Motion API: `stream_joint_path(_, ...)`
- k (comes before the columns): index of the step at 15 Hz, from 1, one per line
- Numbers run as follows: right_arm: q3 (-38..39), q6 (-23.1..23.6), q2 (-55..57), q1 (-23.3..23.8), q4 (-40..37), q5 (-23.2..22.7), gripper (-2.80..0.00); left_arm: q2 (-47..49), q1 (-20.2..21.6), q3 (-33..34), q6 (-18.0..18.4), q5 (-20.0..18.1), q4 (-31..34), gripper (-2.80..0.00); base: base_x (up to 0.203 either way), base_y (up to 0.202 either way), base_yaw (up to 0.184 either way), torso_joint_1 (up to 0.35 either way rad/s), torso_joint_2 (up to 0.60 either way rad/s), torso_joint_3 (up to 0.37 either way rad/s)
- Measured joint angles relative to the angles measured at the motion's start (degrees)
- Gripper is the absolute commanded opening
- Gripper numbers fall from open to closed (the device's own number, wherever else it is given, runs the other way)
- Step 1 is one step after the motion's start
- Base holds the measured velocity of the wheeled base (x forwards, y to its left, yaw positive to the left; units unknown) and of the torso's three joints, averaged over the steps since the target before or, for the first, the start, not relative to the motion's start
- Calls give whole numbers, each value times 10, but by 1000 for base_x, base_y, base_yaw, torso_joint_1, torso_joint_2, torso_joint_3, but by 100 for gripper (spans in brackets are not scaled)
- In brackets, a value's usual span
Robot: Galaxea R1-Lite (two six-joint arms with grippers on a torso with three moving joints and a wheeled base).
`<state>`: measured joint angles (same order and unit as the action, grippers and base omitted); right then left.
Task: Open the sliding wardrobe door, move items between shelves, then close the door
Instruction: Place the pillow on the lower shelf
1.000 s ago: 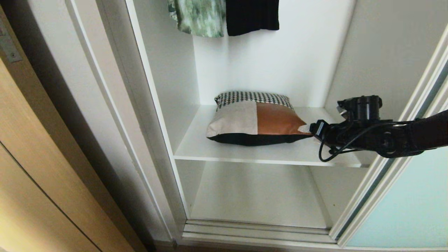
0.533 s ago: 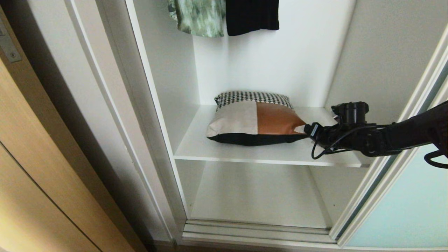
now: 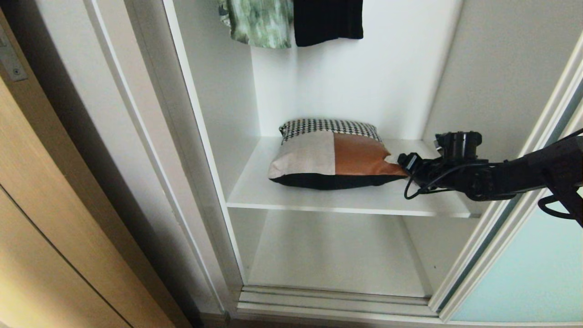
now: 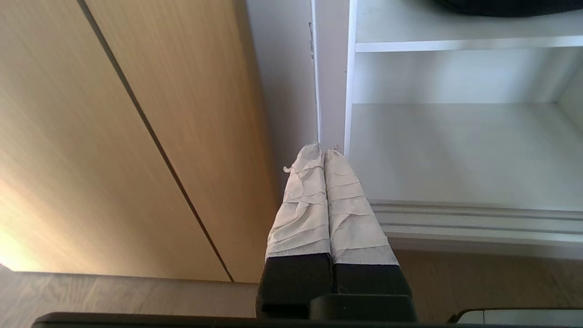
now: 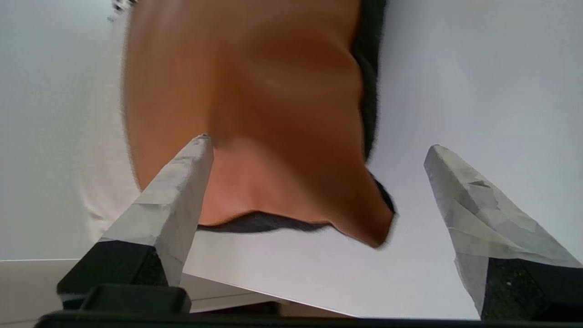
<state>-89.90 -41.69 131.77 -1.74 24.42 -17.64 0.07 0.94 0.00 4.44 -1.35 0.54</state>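
Note:
The patchwork cushion (image 3: 332,155) lies flat on the upper white shelf (image 3: 282,193), brown leather patch toward my right arm. My right gripper (image 3: 401,163) reaches in from the right, level with the shelf, at the cushion's near right corner. In the right wrist view the gripper (image 5: 319,142) is open wide, and the brown corner of the cushion (image 5: 273,114) sits between its taped fingers (image 5: 473,209) without being pinched. The lower shelf (image 3: 337,255) is bare. The frosted sliding wardrobe door (image 3: 537,273) is slid to the right. My left gripper (image 4: 324,150) is shut and parked low by the wardrobe frame.
A green patterned garment (image 3: 259,23) and a black one (image 3: 328,20) hang above the cushion. A tan wooden door (image 3: 45,228) stands at the left. The wardrobe's white side panel (image 3: 191,136) and the floor track (image 3: 337,300) border the opening.
My right arm has stretched a little further into the wardrobe, toward the cushion's corner, and its wrist has dropped slightly. The cushion has not moved.

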Motion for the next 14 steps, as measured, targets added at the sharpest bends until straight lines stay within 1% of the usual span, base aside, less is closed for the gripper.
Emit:
stream_joint_path(2, -9, -8, 5, -2, 1, -5, 0, 0, 0, -1, -1, 9, 2, -280, 0, 0, 0, 0, 0, 0)
stream_joint_path(6, -26, -10, 15, -3, 0, -5, 0, 0, 0, -1, 3, 9, -1, -280, 0, 0, 0, 0, 0, 0)
stream_joint_path(8, -30, -9, 18, -3, 0, -4, 0, 4, 0, -17, 5, 12, 8, -280, 0, 0, 0, 0, 0, 0)
stream_joint_path(10, -34, -9, 19, -3, -3, -5, 0, 37, 0, -77, 6, 13, 6, -280, 0, 0, 0, 0, 0, 0)
stream_joint_path(11, -39, -10, 20, -4, -5, -5, 0, 70, 0, -117, 7, 13, 4, -280, 0, 0, 0, 0, 0, 0)
stream_joint_path(14, -41, -13, 22, -6, -5, -4, 0, 228, 0, -259, 8, 4, -1, -280, 0, 0, 0, 0, 0, 0)
